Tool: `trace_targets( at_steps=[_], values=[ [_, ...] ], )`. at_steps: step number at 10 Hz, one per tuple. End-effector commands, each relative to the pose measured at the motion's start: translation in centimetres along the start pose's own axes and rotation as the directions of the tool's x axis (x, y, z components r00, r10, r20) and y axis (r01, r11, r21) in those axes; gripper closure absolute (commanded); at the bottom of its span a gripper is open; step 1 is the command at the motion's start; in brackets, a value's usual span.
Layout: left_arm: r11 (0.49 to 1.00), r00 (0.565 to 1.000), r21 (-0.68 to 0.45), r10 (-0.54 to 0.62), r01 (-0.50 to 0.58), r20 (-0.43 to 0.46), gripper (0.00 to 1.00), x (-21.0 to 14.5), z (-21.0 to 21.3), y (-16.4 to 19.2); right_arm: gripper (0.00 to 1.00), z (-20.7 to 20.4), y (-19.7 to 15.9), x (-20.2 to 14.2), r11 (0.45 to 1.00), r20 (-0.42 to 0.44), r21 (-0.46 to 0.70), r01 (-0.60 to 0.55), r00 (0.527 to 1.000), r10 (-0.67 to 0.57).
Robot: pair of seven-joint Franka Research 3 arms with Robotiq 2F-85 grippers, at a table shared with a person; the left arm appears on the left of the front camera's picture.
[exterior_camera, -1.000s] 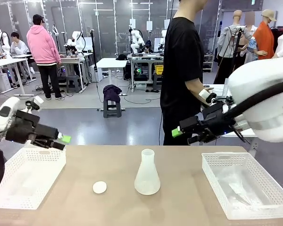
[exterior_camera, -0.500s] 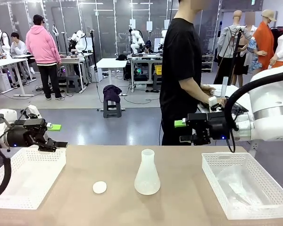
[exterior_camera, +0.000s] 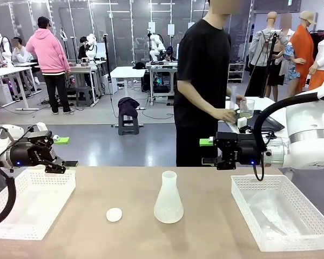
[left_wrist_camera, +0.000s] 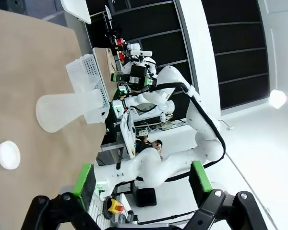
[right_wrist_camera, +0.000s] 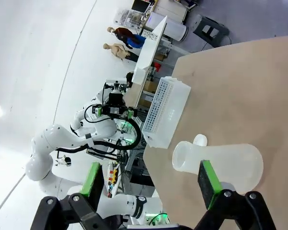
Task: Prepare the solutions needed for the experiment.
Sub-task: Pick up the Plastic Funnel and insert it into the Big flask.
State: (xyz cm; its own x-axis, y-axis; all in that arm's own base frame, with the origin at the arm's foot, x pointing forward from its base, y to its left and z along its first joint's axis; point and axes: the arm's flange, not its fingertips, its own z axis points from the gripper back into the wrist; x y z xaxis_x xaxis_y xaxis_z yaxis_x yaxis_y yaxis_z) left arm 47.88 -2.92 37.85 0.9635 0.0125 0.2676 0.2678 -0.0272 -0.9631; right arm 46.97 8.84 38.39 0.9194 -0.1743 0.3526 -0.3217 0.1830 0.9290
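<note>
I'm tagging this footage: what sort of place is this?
Likely a robotics lab: the left gripper and right gripper, both open, at a table with a flask and a basket, workbenches behind.

The right gripper point(right_wrist_camera: 151, 184) rises from the bottom edge. Its black fingers with green pads point(right_wrist_camera: 93, 182) stand wide apart, with nothing between them. Beyond them a frosted translucent conical flask point(right_wrist_camera: 230, 160) stands on the brown tabletop point(right_wrist_camera: 240, 81), turned sideways by the rolled view. A small white round cap point(right_wrist_camera: 199, 140) shows just past its neck. Farther off sits a white perforated plastic basket point(right_wrist_camera: 165, 112) at the table's edge. Behind it is the white left arm point(right_wrist_camera: 62, 139) with the left gripper point(right_wrist_camera: 115, 111).
</note>
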Motion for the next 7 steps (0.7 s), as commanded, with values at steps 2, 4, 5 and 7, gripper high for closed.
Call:
trace_targets(
  at_steps=[2,4,5,7],
  values=[
    [0.999,0.997,0.001,0.037,-0.037,-0.064,0.0,-0.1,0.4,-0.3,0.0,0.0,-0.3,0.8,0.998,0.021,0.003,0.063,0.998,-0.063],
    [1.0,1.0,0.002,0.025,-0.025,-0.019,0.0,-0.3,0.2,0.0,0.0,0.3,-0.2,0.1,1.0,0.006,-0.002,0.01,1.0,-0.01],
    [1.0,1.0,0.002,0.025,-0.025,-0.019,0.0,-0.3,0.2,0.0,0.0,0.3,-0.2,0.1,1.0,0.006,-0.002,0.01,1.0,-0.01],
    [1.0,1.0,0.002,0.025,-0.025,-0.019,0.0,-0.3,0.2,0.0,0.0,1.1,0.7,1.4,0.988,-0.057,-0.11,-0.111,0.993,0.105]
  ],
)
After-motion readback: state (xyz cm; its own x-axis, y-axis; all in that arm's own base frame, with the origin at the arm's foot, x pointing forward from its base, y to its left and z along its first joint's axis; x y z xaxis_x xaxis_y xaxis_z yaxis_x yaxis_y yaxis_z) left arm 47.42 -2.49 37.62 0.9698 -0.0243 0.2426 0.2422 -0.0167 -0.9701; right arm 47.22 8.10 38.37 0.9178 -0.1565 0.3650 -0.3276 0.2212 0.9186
